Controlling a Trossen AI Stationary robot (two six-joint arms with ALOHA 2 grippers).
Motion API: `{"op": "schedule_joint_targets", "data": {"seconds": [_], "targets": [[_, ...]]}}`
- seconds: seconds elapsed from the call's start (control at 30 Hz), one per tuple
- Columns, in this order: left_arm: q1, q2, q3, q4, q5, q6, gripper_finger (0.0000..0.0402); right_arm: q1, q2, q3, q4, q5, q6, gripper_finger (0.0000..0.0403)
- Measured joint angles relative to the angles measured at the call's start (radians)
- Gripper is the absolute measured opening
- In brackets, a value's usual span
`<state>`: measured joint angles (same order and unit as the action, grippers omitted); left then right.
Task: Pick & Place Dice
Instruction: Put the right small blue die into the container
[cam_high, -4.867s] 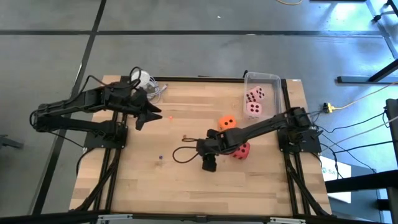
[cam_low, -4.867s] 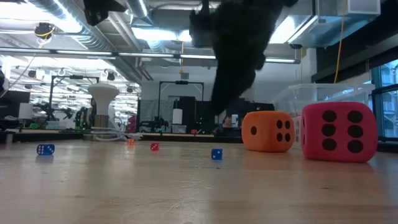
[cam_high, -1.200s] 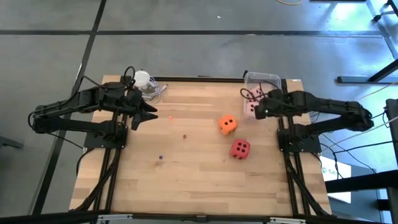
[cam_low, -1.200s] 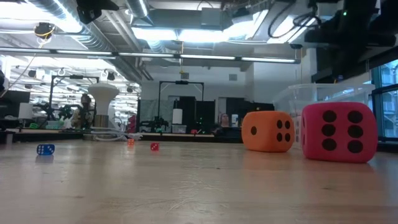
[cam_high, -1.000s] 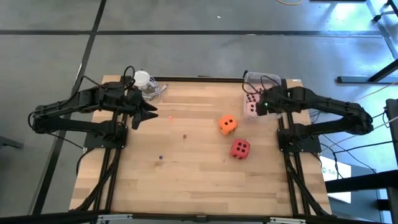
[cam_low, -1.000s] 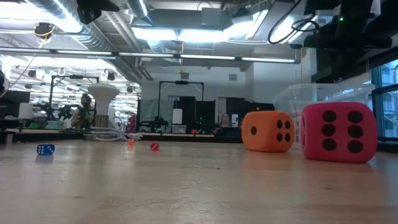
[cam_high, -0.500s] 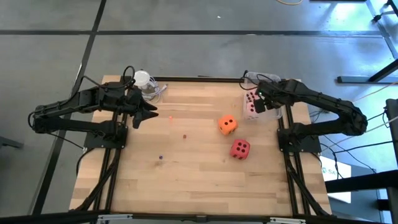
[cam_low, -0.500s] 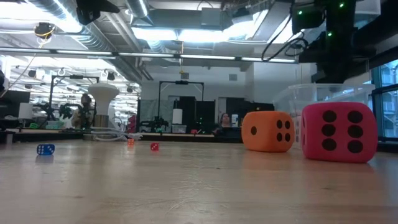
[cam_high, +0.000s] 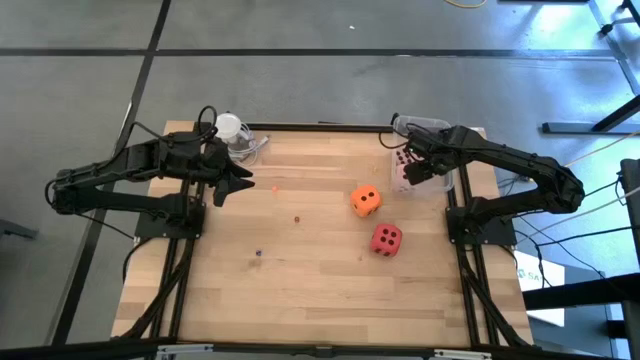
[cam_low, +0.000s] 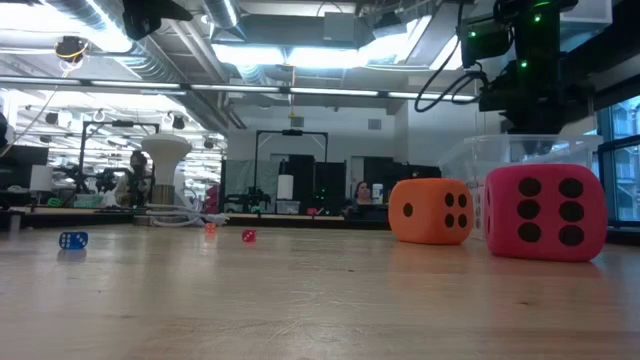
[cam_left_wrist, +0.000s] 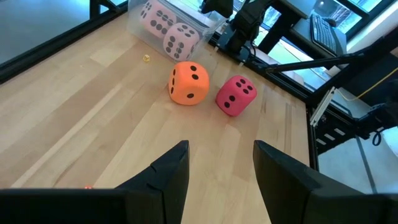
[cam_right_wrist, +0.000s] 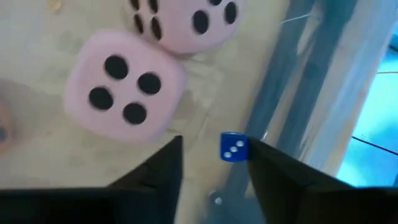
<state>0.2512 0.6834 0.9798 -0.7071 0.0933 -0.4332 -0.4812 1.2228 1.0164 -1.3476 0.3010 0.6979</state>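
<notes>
The orange die (cam_high: 365, 199) and the red die (cam_high: 386, 238) rest on the table right of centre, also in the low view as orange die (cam_low: 430, 211) and red die (cam_low: 545, 212). Two pale pink dice (cam_right_wrist: 124, 87) lie in the clear bin (cam_high: 420, 122) at the far right corner. My right gripper (cam_high: 410, 165) hangs open over the bin, pointing down; a small blue die (cam_right_wrist: 233, 146) shows just past its fingertips (cam_right_wrist: 273, 171). My left gripper (cam_left_wrist: 217, 168) is open, raised over the table's far left part (cam_high: 240, 185). My right gripper has the small blue die (cam_right_wrist: 233, 146) close beside one fingertip, with the gap between the fingers wider than the die. I cannot tell whether that finger touches it.
Small dice lie scattered on the wood: a blue one (cam_low: 72, 240), a red one (cam_low: 248, 236), an orange one (cam_low: 210, 229). A white round object with a cable (cam_high: 228, 128) sits at the far left corner. People show in the room behind (cam_low: 360, 192).
My right gripper has swung toward the far edge, from over the middle of the table to over the bin, and has tipped downward. The big dice have stayed where they were. My left arm has kept still.
</notes>
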Motion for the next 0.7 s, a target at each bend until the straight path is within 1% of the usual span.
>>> {"op": "schedule_joint_targets", "data": {"seconds": [0.1, 0.17, 0.27, 0.37, 0.47, 0.57, 0.63, 0.67, 0.7], "targets": [[0.000, 0.000, 0.000, 0.000, 0.000, 0.000, 0.0168, 0.000, 0.000, 0.000, 0.001, -0.053, -0.026, 0.0233], [0.000, 0.000, 0.000, 0.000, 0.000, 0.000, 0.0168, 0.000, 0.000, 0.000, 0.001, -0.072, -0.027, 0.0260], [0.000, 0.000, 0.000, 0.000, -0.004, 0.000, 0.0168, 0.000, 0.000, 0.000, -0.016, -0.045, 0.000, 0.0283], [0.000, 0.000, 0.000, 0.000, -0.004, 0.000, 0.0168, 0.004, -0.003, 0.000, 0.060, -0.106, -0.042, 0.0290], [0.000, 0.000, 0.000, 0.000, -0.004, 0.000, 0.0168, 0.006, -0.004, 0.001, 0.034, -0.043, 0.020, 0.0286], [0.000, 0.000, 0.000, 0.000, -0.004, 0.000, 0.0168, -0.001, -0.003, 0.000, 0.098, -0.084, -0.020, 0.0278], [0.000, 0.000, 0.000, 0.000, -0.004, 0.001, 0.0168, -0.007, -0.002, -0.001, 0.050, -0.045, 0.022, 0.0271], [0.000, 0.000, 0.000, 0.000, -0.004, 0.001, 0.0168, -0.008, -0.001, -0.004, 0.058, -0.049, 0.029, 0.0268], [0.000, 0.000, 0.000, 0.000, -0.004, 0.002, 0.0168, -0.011, 0.000, -0.008, 0.088, -0.080, 0.015, 0.0266]]}}
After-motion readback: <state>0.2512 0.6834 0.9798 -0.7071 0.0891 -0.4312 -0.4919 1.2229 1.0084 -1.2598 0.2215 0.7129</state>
